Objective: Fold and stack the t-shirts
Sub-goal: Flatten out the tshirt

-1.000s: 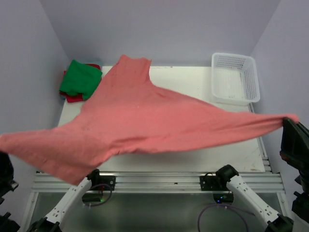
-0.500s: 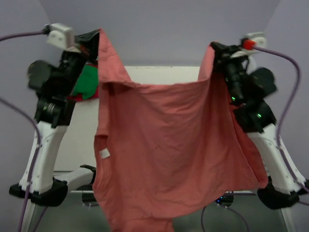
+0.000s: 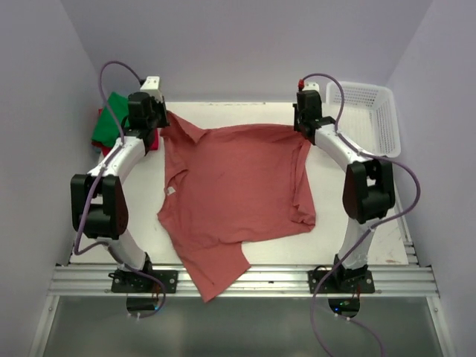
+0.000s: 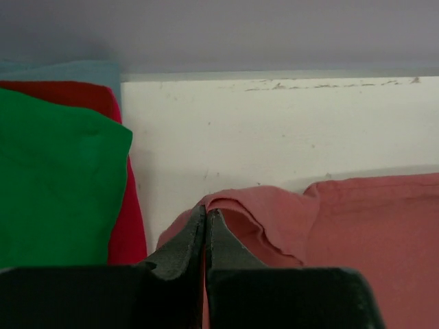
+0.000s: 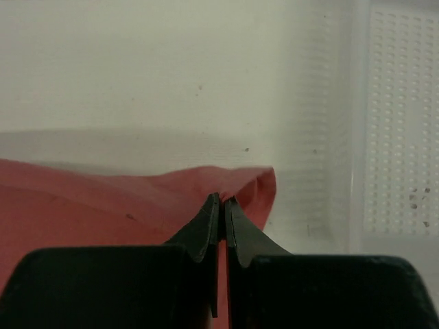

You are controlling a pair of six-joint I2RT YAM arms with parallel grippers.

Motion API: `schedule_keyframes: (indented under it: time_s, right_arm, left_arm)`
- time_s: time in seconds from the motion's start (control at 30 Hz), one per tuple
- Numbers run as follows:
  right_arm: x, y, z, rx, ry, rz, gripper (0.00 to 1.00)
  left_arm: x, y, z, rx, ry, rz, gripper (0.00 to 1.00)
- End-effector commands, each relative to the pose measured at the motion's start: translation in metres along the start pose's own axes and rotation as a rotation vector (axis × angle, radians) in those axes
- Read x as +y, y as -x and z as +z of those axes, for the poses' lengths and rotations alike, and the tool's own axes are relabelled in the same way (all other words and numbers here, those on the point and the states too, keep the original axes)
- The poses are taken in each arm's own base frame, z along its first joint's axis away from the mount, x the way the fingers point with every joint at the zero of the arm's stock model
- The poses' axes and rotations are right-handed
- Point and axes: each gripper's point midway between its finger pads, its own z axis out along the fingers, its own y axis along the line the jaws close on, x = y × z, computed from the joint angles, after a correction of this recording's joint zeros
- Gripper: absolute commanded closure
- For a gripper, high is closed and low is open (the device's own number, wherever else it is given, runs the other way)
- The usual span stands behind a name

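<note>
Corners of the brick-red t-shirt (image 3: 238, 186) sat clamped in your left gripper (image 4: 206, 214) beside the green t-shirt (image 4: 55, 185) and right gripper (image 5: 221, 202) near the basket (image 5: 401, 137).

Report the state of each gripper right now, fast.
Left gripper: jaws closed, pinching the brick-red t-shirt at its far left edge.
Right gripper: jaws closed, pinching the same shirt at its far right edge.

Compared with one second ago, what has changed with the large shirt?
The brick-red t-shirt, stretched in the air then, was lowered and laid onto the table. The left end effector and right end effector stay shut on its far edge. Green t-shirt and basket did not move.
</note>
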Motion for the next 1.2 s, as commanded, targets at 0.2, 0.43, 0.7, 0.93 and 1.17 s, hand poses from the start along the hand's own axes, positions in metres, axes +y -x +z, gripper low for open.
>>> schedule_keyframes:
  time_s: [0.2, 0.43, 0.7, 0.93, 1.17]
  right_arm:
    - [-0.013, 0.041, 0.057, -0.098, -0.111, 0.073, 1.00]
    - [-0.014, 0.043, 0.097, -0.119, -0.190, 0.139, 1.00]
    - [-0.007, 0.095, 0.115, -0.323, -0.180, 0.197, 0.04]
    - [-0.013, 0.151, 0.034, -0.551, -0.078, 0.275, 0.01]
    - [0.001, 0.136, -0.029, -0.572, -0.004, 0.219, 0.01]
  left_arm:
    - [0.031, 0.004, 0.051, -0.084, 0.054, -0.088, 1.00]
    - [0.034, 0.014, 0.068, -0.143, 0.055, -0.126, 1.00]
    - [0.047, 0.077, 0.050, -0.356, 0.128, -0.217, 0.32]
    - [0.042, 0.115, 0.016, -0.450, 0.111, -0.246, 0.00]
    - [0.022, 0.095, -0.028, -0.446, 0.049, -0.332, 0.00]
